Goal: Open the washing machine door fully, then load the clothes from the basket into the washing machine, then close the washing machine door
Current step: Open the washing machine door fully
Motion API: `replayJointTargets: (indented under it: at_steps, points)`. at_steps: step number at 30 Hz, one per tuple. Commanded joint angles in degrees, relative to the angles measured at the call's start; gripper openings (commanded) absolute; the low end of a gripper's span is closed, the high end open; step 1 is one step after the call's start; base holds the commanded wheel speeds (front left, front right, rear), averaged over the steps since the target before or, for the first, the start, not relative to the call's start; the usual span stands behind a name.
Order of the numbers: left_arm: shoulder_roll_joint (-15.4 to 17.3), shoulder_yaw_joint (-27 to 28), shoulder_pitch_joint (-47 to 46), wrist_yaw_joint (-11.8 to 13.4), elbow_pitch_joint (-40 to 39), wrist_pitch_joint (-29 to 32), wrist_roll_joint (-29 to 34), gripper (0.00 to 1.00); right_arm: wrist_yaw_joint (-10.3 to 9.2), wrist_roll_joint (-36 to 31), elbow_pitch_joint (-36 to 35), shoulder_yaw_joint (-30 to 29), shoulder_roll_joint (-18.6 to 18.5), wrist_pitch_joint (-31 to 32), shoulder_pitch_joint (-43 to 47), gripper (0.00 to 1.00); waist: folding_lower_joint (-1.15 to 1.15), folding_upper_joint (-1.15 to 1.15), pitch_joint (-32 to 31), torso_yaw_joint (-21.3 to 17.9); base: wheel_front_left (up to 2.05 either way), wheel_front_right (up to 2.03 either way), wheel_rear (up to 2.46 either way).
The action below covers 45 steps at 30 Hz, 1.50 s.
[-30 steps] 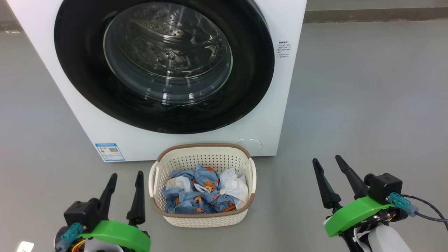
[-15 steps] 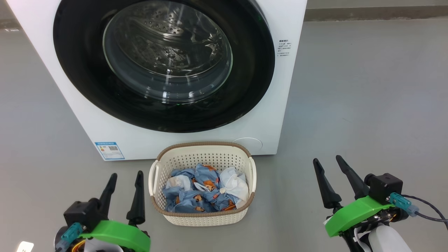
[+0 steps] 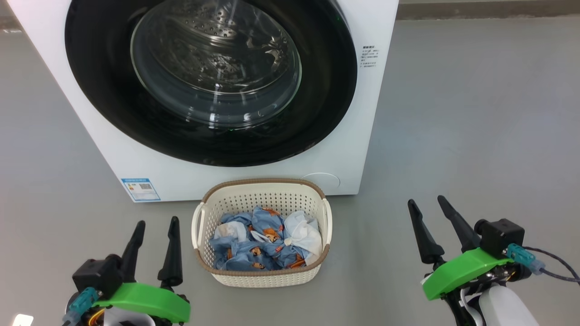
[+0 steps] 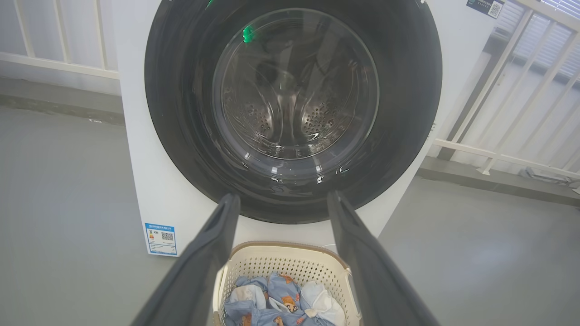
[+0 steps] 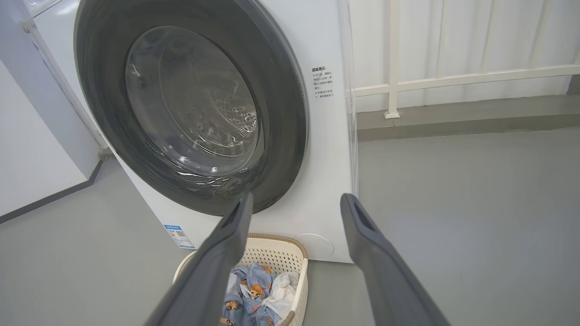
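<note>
The washing machine (image 3: 362, 136) stands on the grey floor (image 3: 476, 113), its round black door (image 3: 104, 113) shut flat against the white front. The basket (image 3: 260, 277) sits on the floor just before the machine's bottom edge, below the door, with the blue and white clothes (image 3: 253, 251) bunched inside it. The left gripper (image 3: 157, 221) hangs near the basket's left side, the right gripper (image 3: 426, 199) well apart on its right. Both have their fingers spread and grasp nothing.

Left tool (image 3: 155, 223) and right tool (image 3: 427, 200) gape empty, fingers up.
</note>
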Motion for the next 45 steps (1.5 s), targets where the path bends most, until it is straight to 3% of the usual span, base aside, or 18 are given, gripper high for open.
replayJointTargets:
  at_steps: [1, 15, 16, 17, 19, 20, 34, 45]
  points:
    - [0.8, 1.8, -2.5, 0.4, -1.8, -0.8, 0.4, 1.00, -0.05, 0.4, -1.1, 1.0, -0.3, -0.7, -2.5, 1.00, 0.00, 0.00, 0.5, 0.0, 0.00, 0.00, 0.00]
    - [0.8, 1.6, -4.6, 0.4, -2.1, -0.8, 1.2, 1.00, -0.05, 2.0, 0.0, -1.2, -3.5, -0.7, -9.8, 1.00, 0.00, 0.00, 5.8, 1.1, 0.00, 0.00, 0.00]
    - [0.8, 1.6, -4.8, 0.3, -2.2, -0.8, 1.2, 1.00, -0.05, 2.4, 0.0, -1.5, -3.7, -0.7, -10.3, 0.89, 0.00, 0.00, 6.3, 1.2, 0.00, 0.00, 0.00]
    - [0.8, 1.7, -5.0, 0.3, -2.4, -0.8, 1.2, 1.00, -0.05, 2.7, 0.0, -1.7, -4.0, -0.7, -10.9, 0.62, 0.00, 0.00, 6.8, 1.3, 0.00, 0.00, 0.00]
    - [0.8, 2.0, -5.5, 0.2, -2.8, -0.8, 1.3, 1.00, -0.05, 3.8, 0.5, -2.4, -4.5, -0.6, -12.3, 0.28, 0.00, 0.00, 7.8, 1.5, 0.00, 0.00, 0.00]
    - [0.8, 2.1, -5.7, 0.2, -2.9, -0.8, 1.4, 1.00, -0.05, 4.7, 0.9, -3.5, -4.5, -0.6, -13.0, 0.00, 0.00, 0.00, 8.3, 1.6, 0.00, 0.00, 0.00]
    - [0.9, 3.0, -8.0, -0.1, -3.5, -0.8, 2.1, 1.00, -0.05, 20.3, 0.8, -7.5, -6.2, 4.5, -22.7, 0.00, 0.00, 0.00, 14.4, 3.5, 0.00, 0.00, 0.00]
    - [1.4, 3.6, -9.7, -0.2, -5.9, -0.8, 1.9, 1.00, -0.05, 39.4, 1.8, -10.7, -9.0, 12.5, -32.7, 0.00, 0.00, 0.00, 19.1, 4.5, 0.00, 0.00, 0.00]
